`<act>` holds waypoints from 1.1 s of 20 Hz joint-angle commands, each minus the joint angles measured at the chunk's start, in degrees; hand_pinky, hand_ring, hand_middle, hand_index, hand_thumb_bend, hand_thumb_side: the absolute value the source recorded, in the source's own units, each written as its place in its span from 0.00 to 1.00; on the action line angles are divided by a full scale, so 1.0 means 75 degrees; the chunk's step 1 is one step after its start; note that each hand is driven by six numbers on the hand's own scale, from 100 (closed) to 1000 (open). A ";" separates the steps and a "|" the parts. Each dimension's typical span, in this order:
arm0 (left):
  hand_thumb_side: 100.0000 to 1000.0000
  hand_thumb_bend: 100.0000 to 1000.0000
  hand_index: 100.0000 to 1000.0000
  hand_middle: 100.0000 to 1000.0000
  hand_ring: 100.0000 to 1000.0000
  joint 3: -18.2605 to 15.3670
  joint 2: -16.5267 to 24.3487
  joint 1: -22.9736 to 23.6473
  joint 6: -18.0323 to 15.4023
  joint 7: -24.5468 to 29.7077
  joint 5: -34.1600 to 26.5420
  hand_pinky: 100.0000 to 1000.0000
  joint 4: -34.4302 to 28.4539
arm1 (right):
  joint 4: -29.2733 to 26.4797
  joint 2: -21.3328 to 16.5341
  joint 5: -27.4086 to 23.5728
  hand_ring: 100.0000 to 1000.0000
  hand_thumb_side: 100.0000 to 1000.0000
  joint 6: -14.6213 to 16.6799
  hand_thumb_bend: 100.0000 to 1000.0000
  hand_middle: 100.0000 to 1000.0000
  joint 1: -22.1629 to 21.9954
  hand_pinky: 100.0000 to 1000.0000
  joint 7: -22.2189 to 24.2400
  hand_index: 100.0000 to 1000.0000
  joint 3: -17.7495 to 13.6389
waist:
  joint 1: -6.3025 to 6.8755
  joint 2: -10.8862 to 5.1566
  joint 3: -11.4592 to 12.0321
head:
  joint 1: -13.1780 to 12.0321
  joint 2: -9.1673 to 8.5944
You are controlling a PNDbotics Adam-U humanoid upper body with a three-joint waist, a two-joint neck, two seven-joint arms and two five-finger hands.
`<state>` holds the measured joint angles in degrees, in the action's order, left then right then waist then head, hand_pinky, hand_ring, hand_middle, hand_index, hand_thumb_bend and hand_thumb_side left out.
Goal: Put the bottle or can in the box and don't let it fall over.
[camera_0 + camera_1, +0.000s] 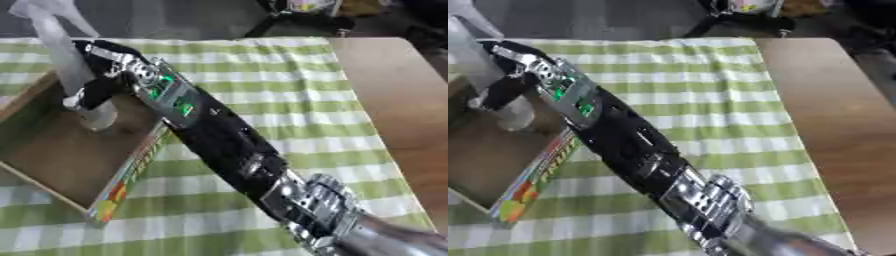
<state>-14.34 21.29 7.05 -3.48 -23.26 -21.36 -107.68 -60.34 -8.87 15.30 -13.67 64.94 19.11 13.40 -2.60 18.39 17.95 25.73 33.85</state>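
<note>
1. Left eye view: the right hand (98,80) reached across from the lower right, over the green checked cloth (289,85), to the open cardboard box (52,160) at the table's left. Its fingers were opened round a clear bottle (66,60), which stood inside the box with its base (96,119) at or just above the brown floor; I could not tell whether it touched. The bottle's long axis ran nearly upright, leaning a little so that the top lay toward the far left. The hand reached it from the right side, about mid-height and below. The box's printed near wall (131,175) lay just under the forearm.

2. Right eye view: the same release showed at the picture's left edge, the hand (509,82) open round the bottle (474,55), the bottle's foot near the box's inner right wall. No left hand appeared, so the right arm alone was in reach. By my judgement, letting go safely depended on the bottle's base sitting flat; the fingers would then draw away to the right, clear of the box wall.
</note>
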 commanded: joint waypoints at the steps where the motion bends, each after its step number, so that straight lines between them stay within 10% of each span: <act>1: 0.84 0.08 0.75 0.67 0.48 -0.0084 0.0185 0.0025 0.0009 -0.0011 -0.0002 1.00 -0.0063 | -0.0462 -0.0238 -0.0253 1.00 0.00 -0.0048 0.24 1.00 0.0018 1.00 -0.0009 1.00 -0.0088 | 0.0077 -0.0212 -0.0019 | -0.0060 0.0021; 11: 0.84 0.08 0.75 0.67 0.48 -0.0100 0.0191 0.0034 -0.0014 -0.0054 0.0003 1.00 -0.0080 | -0.1539 -0.0819 -0.0739 1.00 0.00 -0.0314 0.21 1.00 -0.0442 1.00 -0.0156 1.00 -0.0139 | 0.0160 -0.0242 -0.0115 | -0.0199 0.0004; 12: 0.84 0.08 0.75 0.67 0.48 -0.0111 0.0185 0.0049 -0.0019 -0.0063 0.0006 1.00 -0.0080 | -0.1637 -0.0897 -0.0783 1.00 0.00 -0.0292 0.00 1.00 -0.0493 0.97 -0.0199 1.00 -0.0195 | 0.0190 -0.0256 -0.0155 | -0.0235 0.0005; 22: 0.84 0.08 0.75 0.67 0.48 -0.0147 0.0172 0.0067 -0.0049 -0.0110 0.0031 1.00 -0.0099 | -0.3622 -0.2386 -0.1486 1.00 0.02 -0.0186 0.00 1.00 -0.1651 0.92 -0.1194 1.00 -0.0549 | 0.0275 -0.0308 -0.0329 | -0.0437 0.0099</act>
<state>-14.69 21.29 7.50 -3.74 -23.92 -21.38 -107.70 -84.57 -24.21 5.08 -14.99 51.75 11.03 10.19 -0.95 17.65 15.44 22.73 34.47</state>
